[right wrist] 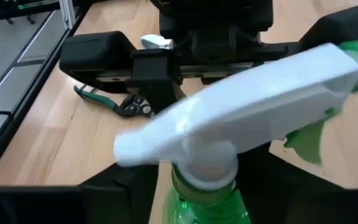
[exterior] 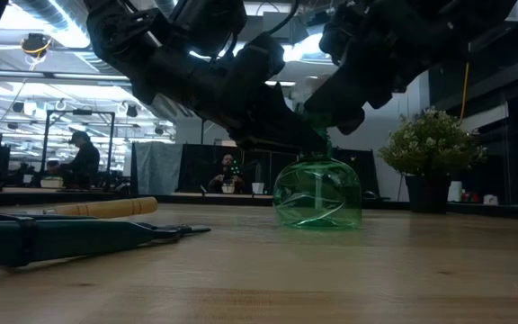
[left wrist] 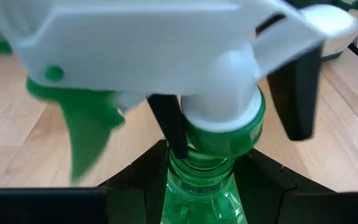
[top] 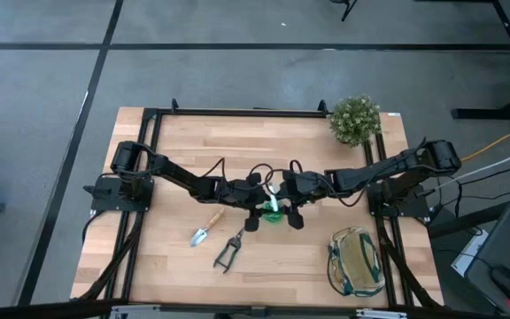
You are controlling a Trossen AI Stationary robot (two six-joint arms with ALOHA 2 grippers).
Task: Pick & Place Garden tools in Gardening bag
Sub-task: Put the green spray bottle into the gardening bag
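Near edge, I log the gardening bag at 4 o'clock, shears and trowel at 7. Table centre: spray bottle upright on the wood. Left gripper and right gripper flank its neck; the left is clamped on it, the right is apart. Potted plant at 1 o'clock.

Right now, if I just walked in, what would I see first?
Both arms meet at mid-table over a green spray bottle that stands upright, the left gripper and the right gripper both at its neck. The trowel and shears lie beside it, and the bag waits at the table's front right corner.
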